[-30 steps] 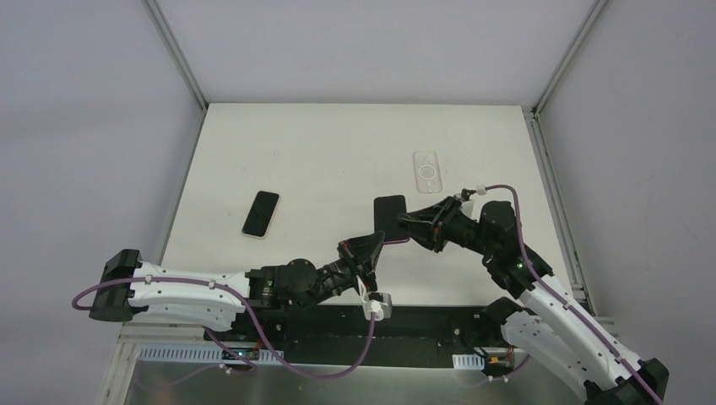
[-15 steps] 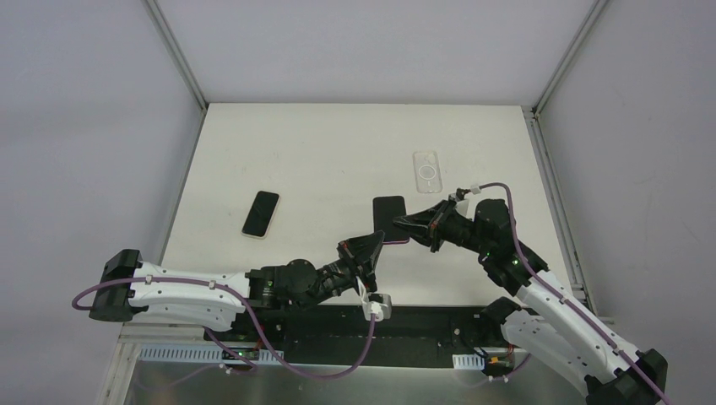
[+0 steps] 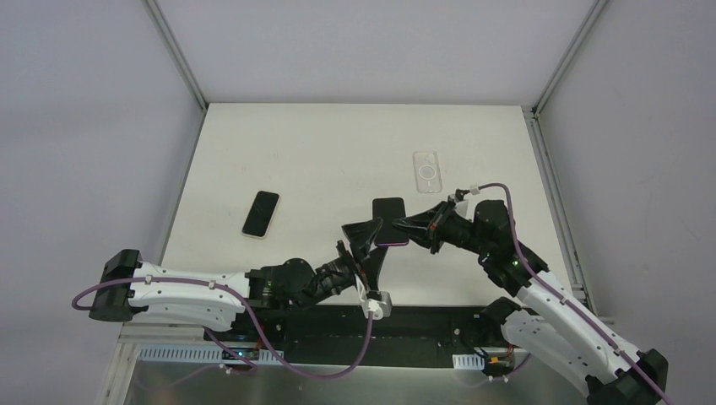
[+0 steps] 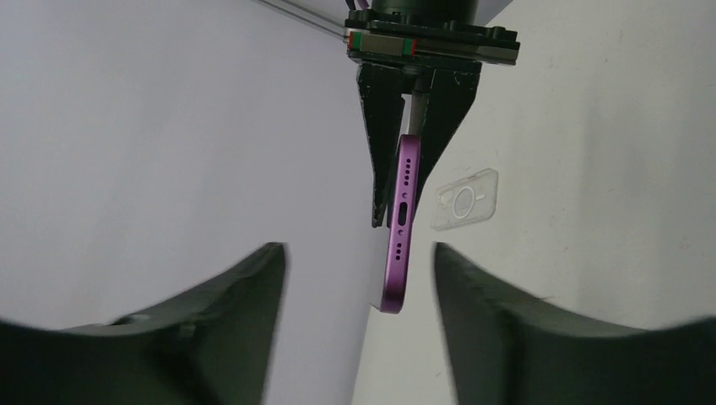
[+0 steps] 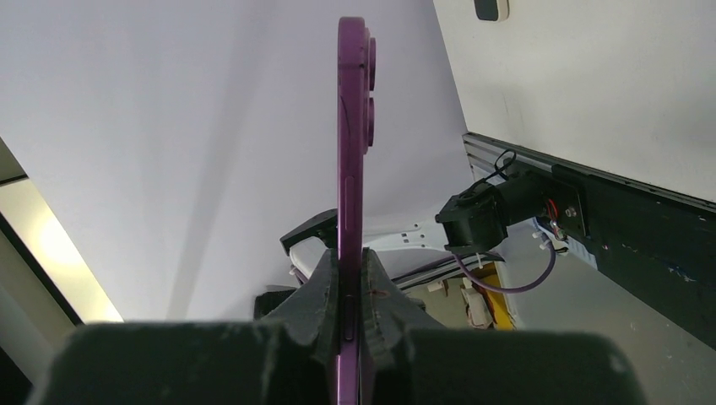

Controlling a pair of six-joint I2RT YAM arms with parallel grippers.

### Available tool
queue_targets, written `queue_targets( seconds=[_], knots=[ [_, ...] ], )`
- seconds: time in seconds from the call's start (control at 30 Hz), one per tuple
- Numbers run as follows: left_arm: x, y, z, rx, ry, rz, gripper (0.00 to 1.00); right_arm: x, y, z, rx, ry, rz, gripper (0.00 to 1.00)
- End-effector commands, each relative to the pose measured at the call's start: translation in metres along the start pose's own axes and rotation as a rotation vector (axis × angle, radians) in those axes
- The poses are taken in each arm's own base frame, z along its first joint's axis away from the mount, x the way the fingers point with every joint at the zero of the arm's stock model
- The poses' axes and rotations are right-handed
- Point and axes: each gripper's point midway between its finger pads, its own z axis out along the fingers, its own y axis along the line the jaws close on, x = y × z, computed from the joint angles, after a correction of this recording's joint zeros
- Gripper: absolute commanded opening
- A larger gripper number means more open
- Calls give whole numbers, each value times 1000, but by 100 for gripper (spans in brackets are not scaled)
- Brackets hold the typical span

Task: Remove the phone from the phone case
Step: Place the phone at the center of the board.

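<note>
The right tool is clamped on the purple phone, holding it over the desk. The left tool is wide open, one finger on each side of the phone's port end, touching neither. The clear case lies at the phone's 1 o'clock, and a second phone at its 9 o'clock.

Our left arm stretches low toward the middle, with the left fingers spread wide. Our right arm bends inward, and the right fingers pinch the purple phone.
</note>
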Motion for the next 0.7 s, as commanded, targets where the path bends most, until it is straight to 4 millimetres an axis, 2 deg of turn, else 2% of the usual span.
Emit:
queue_targets(
  seconds=[0.0,0.03,0.07,0.27,0.33,0.43,0.53,0.67],
  knots=[
    [-5,13,-2,-64,-8,-88,84,16,41,-17,-127,23,-82,0],
    [-1,12,-2,-70,11,-103,97,16,40,-21,-123,9,-112,0],
    [4,13,-4,-80,36,-122,99,15,37,-25,-104,-13,-136,0],
    [22,10,-16,-136,107,-323,100,1,22,-78,-33,-234,-446,0],
    [24,7,-18,-152,108,-440,100,-3,19,-98,-16,-302,-566,0],
    [31,5,-17,-200,122,-673,100,-17,5,-119,42,-401,-721,0],
    [36,4,-12,-200,98,-976,100,-18,-5,-119,44,-385,-827,0],
    [43,12,-2,-125,15,-1488,100,-15,-12,-111,20,-342,-892,0]
  ],
)
